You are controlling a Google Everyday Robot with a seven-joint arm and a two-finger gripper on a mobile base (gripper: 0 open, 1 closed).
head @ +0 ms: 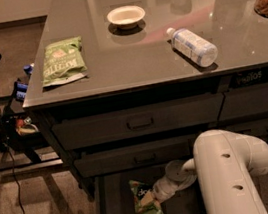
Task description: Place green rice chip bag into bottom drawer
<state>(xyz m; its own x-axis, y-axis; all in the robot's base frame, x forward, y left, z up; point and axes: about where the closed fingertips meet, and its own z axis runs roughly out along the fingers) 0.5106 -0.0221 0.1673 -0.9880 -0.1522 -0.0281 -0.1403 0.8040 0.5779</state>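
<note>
The green rice chip bag [145, 203], bright green with a dark oval logo, is inside the open bottom drawer [114, 203], toward its middle front. My gripper [156, 201] reaches down into the drawer from the right and is at the bag's right edge. My white arm [231, 174] fills the lower right and hides the drawer's right part.
On the grey table top lie an olive-green flat bag [62, 60], a white bowl [126, 16] and a plastic bottle on its side [193, 46]. Two thinner shut drawers [139, 123] sit above the open one. A stand with cables [6, 134] is at the left.
</note>
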